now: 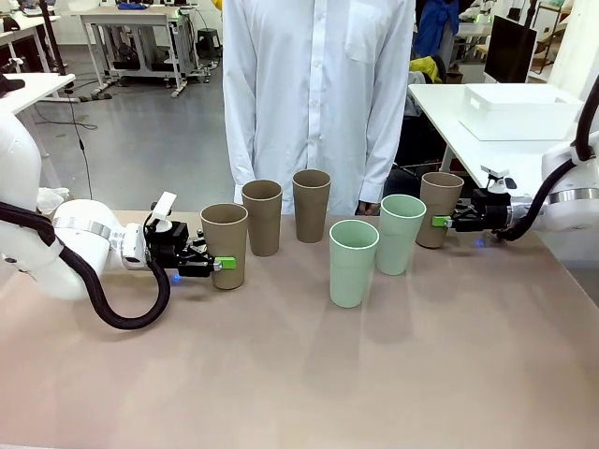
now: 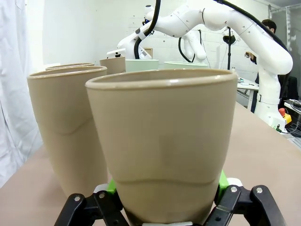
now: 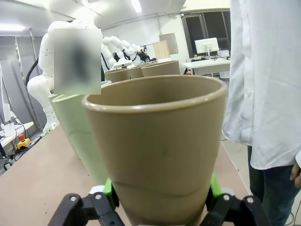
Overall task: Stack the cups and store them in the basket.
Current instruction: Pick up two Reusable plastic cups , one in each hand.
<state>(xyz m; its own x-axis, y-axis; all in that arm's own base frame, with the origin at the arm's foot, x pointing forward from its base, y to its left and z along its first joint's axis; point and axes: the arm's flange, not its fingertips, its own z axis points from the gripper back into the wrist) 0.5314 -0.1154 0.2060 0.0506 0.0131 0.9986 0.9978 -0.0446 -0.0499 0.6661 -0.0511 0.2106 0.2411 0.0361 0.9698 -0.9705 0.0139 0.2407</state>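
cups [image 1: 354,263] in a row on the table [image 1: 299,383]

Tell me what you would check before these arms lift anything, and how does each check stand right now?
1. Left gripper shut on the leftmost brown cup: ok.
2. Right gripper shut on the rightmost brown cup, pads on both sides: ok.
3. Both held cups upright on the table: ok.
4. Gap between the rightmost brown cup and the nearest mint cup enough for a clean lift: cannot tell.
5. Basket, on the white side table, within reach: cannot tell.
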